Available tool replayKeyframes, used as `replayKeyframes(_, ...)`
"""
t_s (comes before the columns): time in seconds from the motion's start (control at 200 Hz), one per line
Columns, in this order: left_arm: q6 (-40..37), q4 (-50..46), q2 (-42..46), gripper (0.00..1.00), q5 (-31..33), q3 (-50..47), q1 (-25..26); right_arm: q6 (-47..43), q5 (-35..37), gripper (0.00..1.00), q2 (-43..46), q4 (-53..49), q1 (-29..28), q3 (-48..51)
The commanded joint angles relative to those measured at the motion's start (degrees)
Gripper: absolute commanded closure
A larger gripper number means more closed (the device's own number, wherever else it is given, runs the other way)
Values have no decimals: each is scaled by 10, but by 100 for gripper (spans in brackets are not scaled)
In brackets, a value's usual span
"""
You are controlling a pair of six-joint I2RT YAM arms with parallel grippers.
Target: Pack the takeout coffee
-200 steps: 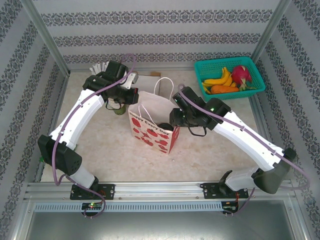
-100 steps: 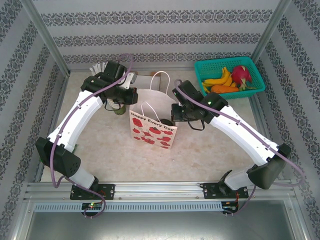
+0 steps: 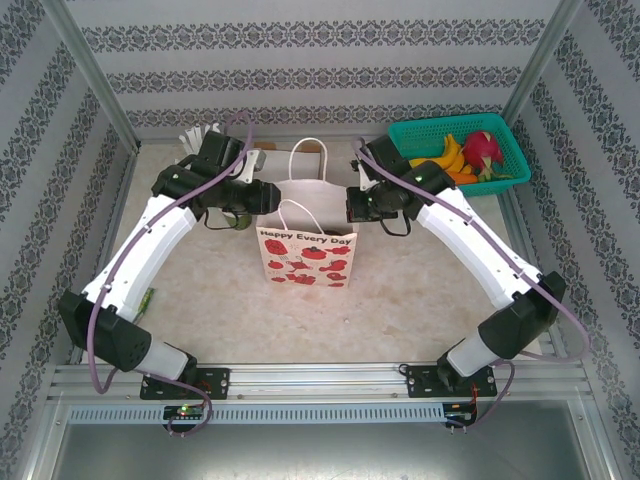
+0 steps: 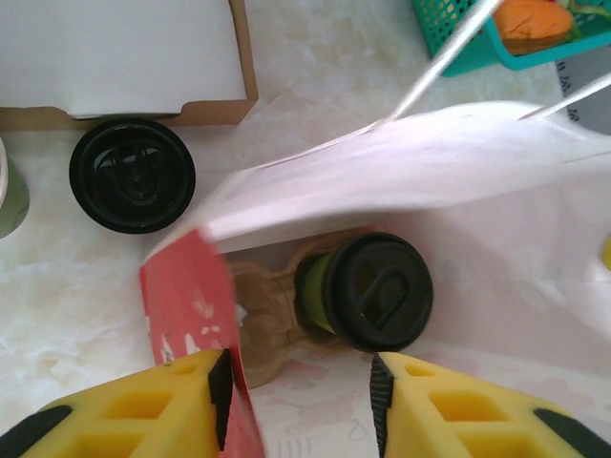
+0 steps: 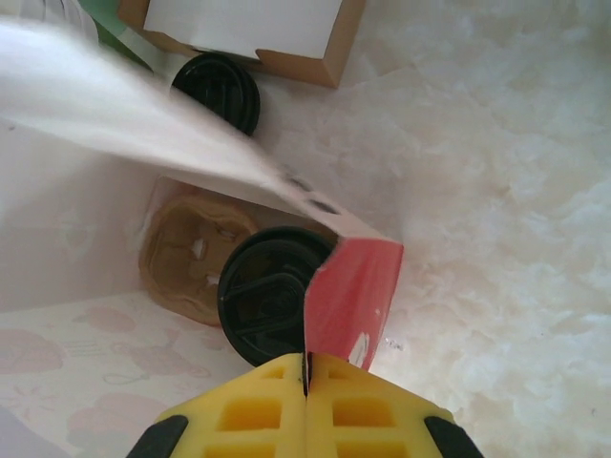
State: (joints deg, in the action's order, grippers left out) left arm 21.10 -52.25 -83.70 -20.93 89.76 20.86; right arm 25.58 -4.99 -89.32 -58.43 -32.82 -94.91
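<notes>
A white paper bag (image 3: 305, 255) printed with red strawberries stands at the table's middle. Inside it, a takeout coffee (image 4: 377, 291) with a black lid sits in a brown cardboard carrier (image 4: 263, 320); the lid (image 5: 267, 305) and carrier (image 5: 186, 253) also show from the right wrist. My left gripper (image 4: 301, 396) is open over the bag's left rim, the bag's red side panel (image 4: 196, 334) lying against its left finger. My right gripper (image 5: 305, 377) is shut on the bag's red right edge (image 5: 353, 296). A stack of black lids lies outside the bag, beside a box.
A brown cardboard box (image 4: 124, 57) with a white top lies behind the bag. A teal basket (image 3: 455, 150) of fruit sits at the back right. The bag's white handles (image 3: 310, 160) stick up between the two grippers. A small green item (image 3: 147, 297) lies by the left arm.
The right gripper moved toward the back and the bag shifted with it and stood upright. The right gripper shut on the bag's edge; the left gripper opened and let go of the left rim.
</notes>
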Motion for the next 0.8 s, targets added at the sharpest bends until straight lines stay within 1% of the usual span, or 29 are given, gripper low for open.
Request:
replayKeyframes(0.0, 23, 37, 23, 52, -22, -13, -13, -47, -21, 100, -18, -11, 14, -30)
replayKeyframes(0.07, 26, 43, 33, 44, -18, -19, -17, -61, -28, 100, -25, -13, 23, -37)
replayKeyframes(0.12, 32, 47, 44, 35, 9, -25, -21, -69, -36, 100, -31, -13, 28, -43)
replayKeyframes(0.225, 43, 62, 71, 21, 60, -42, -32, -74, -38, 100, -41, -13, 34, -55)
replayKeyframes(0.285, 49, 67, 84, 14, 91, -50, -40, -75, -38, 100, -47, -8, 35, -57)
replayKeyframes(0.355, 54, 65, 95, 9, 134, -52, -47, -75, -40, 99, -55, -9, 36, -61)
replayKeyframes(0.46, 60, 58, 103, 6, 196, -52, -60, -70, -47, 94, -57, -8, 36, -64)
replayKeyframes(0.539, 73, 51, 104, 4, 257, -50, -69, -65, -47, 84, -53, -6, 37, -63)
replayKeyframes(0.589, 81, 52, 104, 3, 279, -52, -81, -64, -45, 81, -47, -3, 36, -62)
replayKeyframes(0.649, 88, 60, 104, 3, 287, -56, -97, -64, -41, 74, -36, 7, 36, -60)
replayKeyframes(0.714, 73, 73, 98, 1, 276, -57, -113, -65, -32, 64, -23, 19, 36, -60)
replayKeyframes(0.799, 46, 81, 78, 1, 260, -51, -127, -65, -11, 58, 0, 51, 36, -51)
